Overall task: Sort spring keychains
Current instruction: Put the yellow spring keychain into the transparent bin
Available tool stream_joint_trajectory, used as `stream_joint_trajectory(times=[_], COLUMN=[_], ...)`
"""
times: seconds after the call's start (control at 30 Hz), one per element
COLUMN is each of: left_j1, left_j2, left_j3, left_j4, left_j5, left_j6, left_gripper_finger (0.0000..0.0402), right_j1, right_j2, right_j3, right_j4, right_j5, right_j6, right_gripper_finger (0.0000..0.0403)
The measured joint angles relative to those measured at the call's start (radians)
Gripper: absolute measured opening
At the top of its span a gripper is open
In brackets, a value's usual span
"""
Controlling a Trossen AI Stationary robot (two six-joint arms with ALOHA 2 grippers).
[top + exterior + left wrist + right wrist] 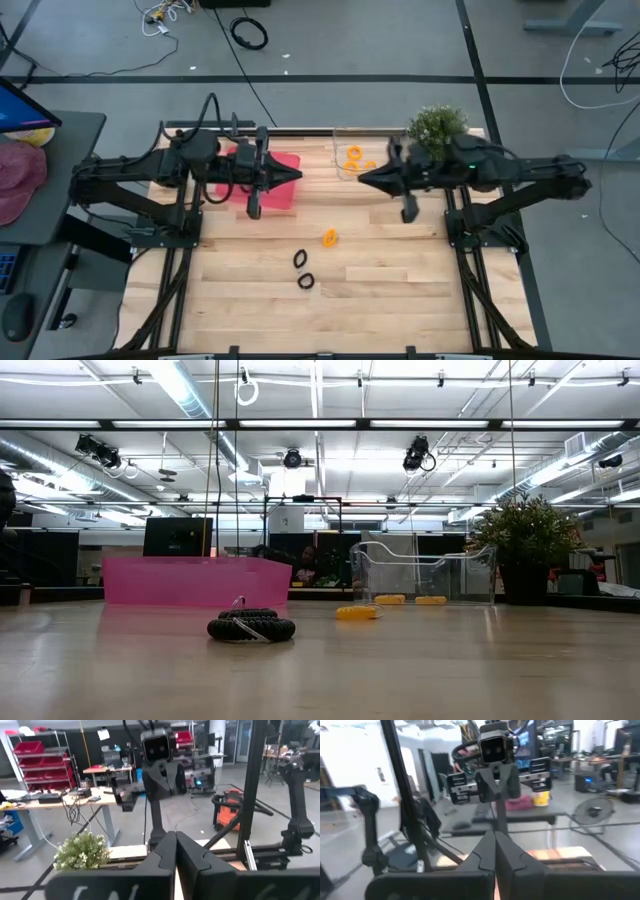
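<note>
Orange keychains already lie inside the clear bin at the desk's twelve o'clock edge: we count at least two there, beside the potted plant. The pink bin to its nine o'clock shows nothing we can make out from above, as the left arm covers much of it.

Three pieces are left on the wooden desk: one orange keychain near the centre, and two black keychains just toward six o'clock of it.

We judge the sort partly done, with orange going into the clear bin and black probably meant for the pink one.

Both arms hang raised over the far half of the desk. The left claw and the right claw point at each other, each clenched with fingers pressed together, carrying nothing.
</note>
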State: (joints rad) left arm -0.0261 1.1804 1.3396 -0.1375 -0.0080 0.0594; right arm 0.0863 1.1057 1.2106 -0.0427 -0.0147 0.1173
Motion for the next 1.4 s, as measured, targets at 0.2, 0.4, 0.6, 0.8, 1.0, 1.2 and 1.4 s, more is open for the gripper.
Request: stream_joint_trajectory(times=[0.2,0.4,0.6,0.8,1.0,1.2,1.4], left_j1=[0.0,0.001,0.001,0.001,0.0,-0.001,-0.002], left_j2=[-0.036,-0.074,-0.118,-0.197,-0.27,-0.295,-0.296], left_j3=[0.001,-0.002,-0.049,-0.254,-0.421,-0.478,-0.48], left_j4=[-0.038,-0.121,-0.1,0.156,0.279,0.295,0.306], left_j5=[-0.016,-0.041,-0.045,-0.052,-0.057,-0.06,-0.041], left_j6=[0.013,0.024,0.025,-0.034,-0.1,-0.132,-0.135], left_gripper_finger=[0.0003,0.0005,0.0004,0.0003,0.0007,0.0006,0.0013], right_j1=[-0.056,-0.08,-0.086,-0.091,-0.108,-0.125,-0.128], right_j2=[0.154,0.295,0.354,0.364,0.379,0.452,0.522], right_j3=[0.105,0.298,0.354,0.357,0.357,0.356,0.356], right_j4=[0.021,-0.09,-0.224,-0.295,-0.453,-0.61,-0.713], right_j5=[-0.103,-0.168,-0.17,-0.151,-0.15,-0.151,-0.233], right_j6=[-0.001,-0.044,-0.049,0.025,0.078,0.129,0.158], right_gripper_finger=[0.0,0.0,0.0,0.0,0.0022,0.0069,0.0126])
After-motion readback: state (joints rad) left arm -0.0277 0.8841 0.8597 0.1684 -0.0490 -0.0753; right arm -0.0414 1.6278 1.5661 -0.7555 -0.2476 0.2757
